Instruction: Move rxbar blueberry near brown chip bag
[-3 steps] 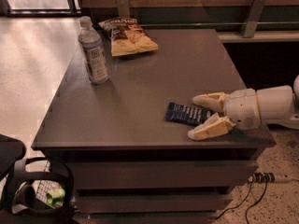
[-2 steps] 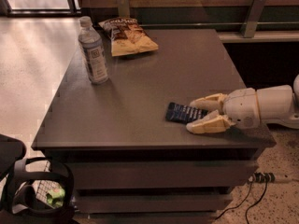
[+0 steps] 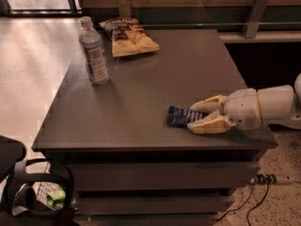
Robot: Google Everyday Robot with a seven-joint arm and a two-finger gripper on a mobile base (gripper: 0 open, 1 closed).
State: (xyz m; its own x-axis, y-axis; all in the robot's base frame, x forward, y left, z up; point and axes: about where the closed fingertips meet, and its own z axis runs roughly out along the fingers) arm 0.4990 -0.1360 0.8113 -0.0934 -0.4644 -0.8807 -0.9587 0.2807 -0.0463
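Note:
The rxbar blueberry (image 3: 181, 117), a flat dark navy bar with white lettering, lies on the dark table (image 3: 141, 88) near its front right. My gripper (image 3: 196, 116) reaches in from the right at table level, its two cream fingers (image 3: 209, 124) around the bar's right end, one on each side. The brown chip bag (image 3: 129, 36), dark on top and tan-yellow below, lies at the table's far left, well away from the bar and the gripper.
A clear plastic water bottle (image 3: 93, 52) stands upright on the left side of the table, in front of the chip bag. A metal rail with posts (image 3: 254, 14) runs behind the table. A black wire basket (image 3: 42, 192) sits on the floor at lower left.
The gripper's fingers have drawn closer together around the right end of the bar. The bar, bottle and chip bag lie where they were.

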